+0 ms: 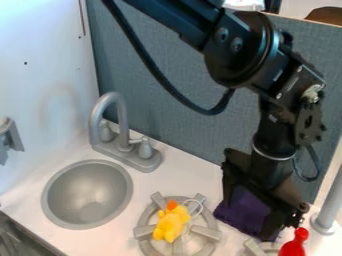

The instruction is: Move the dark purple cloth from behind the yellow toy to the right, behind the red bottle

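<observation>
The black gripper (250,217) hangs at the right, behind and beside the stove burner, its fingers spread wide. A dark purple cloth (246,211) lies on the counter under and between the fingers; whether they touch it I cannot tell. Left of the gripper, a yellow plush toy (172,223) with an orange tip and a thin white loop rests on the grey burner (207,232). A glossy red object (294,245) with a rounded top stands just right of the gripper, at the bottom edge.
A round grey sink (87,194) is set into the white counter at the left, with a grey faucet (121,131) behind it. A grey post (328,209) stands at the right edge. Blue-grey panel (170,80) runs behind the counter, and a white wall (43,75) rises at left.
</observation>
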Robot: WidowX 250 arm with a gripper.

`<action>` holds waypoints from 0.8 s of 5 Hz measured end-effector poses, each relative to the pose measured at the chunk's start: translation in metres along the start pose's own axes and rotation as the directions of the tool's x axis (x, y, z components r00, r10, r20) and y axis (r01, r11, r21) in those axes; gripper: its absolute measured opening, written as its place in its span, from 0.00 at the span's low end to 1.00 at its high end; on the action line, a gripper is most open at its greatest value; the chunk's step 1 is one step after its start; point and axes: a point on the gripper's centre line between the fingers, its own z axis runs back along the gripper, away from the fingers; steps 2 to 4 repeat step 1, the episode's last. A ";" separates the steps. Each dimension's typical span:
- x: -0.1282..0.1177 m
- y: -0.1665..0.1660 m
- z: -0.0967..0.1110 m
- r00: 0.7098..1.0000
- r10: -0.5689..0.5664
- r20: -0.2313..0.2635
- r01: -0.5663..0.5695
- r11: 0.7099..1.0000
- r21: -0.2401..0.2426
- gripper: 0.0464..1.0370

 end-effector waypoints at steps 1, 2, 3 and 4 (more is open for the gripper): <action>-0.001 0.000 0.000 1.000 0.006 -0.009 -0.006 1.000 0.002 0.96; -0.001 0.000 0.000 1.000 0.006 -0.009 -0.006 1.000 0.002 0.96; -0.001 0.000 0.000 1.000 0.006 -0.009 -0.006 1.000 0.002 0.96; -0.001 0.000 0.000 1.000 0.006 -0.009 -0.006 1.000 0.002 0.96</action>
